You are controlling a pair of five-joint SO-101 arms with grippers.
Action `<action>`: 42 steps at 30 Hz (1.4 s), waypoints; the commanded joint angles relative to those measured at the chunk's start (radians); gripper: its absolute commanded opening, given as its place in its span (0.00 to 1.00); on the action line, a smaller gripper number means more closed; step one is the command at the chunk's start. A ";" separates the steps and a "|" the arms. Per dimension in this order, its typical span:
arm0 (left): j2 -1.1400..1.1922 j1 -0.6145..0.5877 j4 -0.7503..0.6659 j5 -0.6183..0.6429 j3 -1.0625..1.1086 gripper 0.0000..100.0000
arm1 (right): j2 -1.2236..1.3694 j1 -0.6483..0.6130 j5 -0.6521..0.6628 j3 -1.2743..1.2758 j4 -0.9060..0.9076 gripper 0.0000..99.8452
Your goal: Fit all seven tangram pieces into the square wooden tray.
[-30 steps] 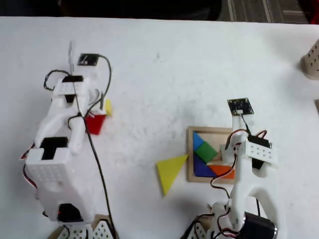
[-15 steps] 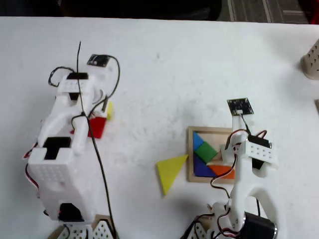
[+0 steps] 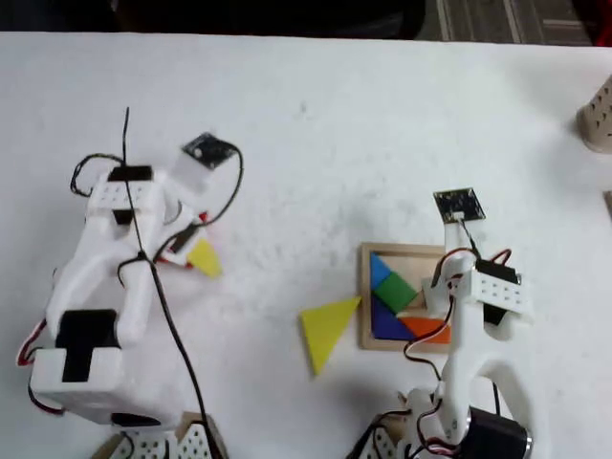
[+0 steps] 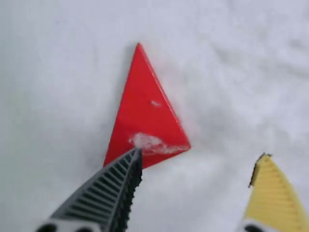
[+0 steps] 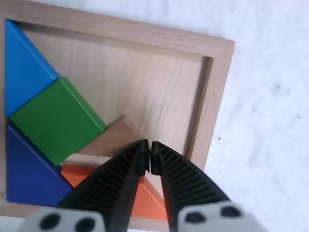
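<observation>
The square wooden tray (image 3: 365, 251) (image 5: 217, 96) holds a light blue triangle (image 5: 24, 67), a green square (image 5: 55, 118), a dark blue triangle (image 5: 24, 169), an orange piece (image 5: 79, 176) and a plain wood piece (image 5: 113, 140). A large yellow triangle (image 3: 325, 330) lies on the table with one corner at the tray's left edge. My right gripper (image 5: 148, 147) (image 3: 435, 301) is shut just above the wood and orange pieces, holding nothing. A red triangle (image 4: 145, 121) lies flat on the table at the left. My left gripper (image 4: 199, 154) (image 3: 191, 247) is open over it, the dark finger (image 4: 128, 169) touching its edge.
A beige object (image 3: 598, 115) stands at the table's far right edge. Black cables (image 3: 158, 287) trail over the left arm. White table stretches between the two arms and across the back.
The left arm has swung, bringing its gripper nearer the front and a little right, so it now covers most of the red triangle from above. The right arm has not moved.
</observation>
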 commanded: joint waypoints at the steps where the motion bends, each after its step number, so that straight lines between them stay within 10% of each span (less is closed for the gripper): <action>1: -0.010 -0.018 -0.069 -0.080 -0.005 0.38 | 0.002 -0.024 0.012 0.008 0.012 0.02; 34: 0.323 -0.097 -0.072 -0.204 -0.285 0.37 | 0.002 -0.024 0.014 0.008 0.012 0.02; 42: 0.328 -0.099 0.072 -0.199 -0.284 0.17 | 0.002 -0.024 0.014 0.008 0.012 0.02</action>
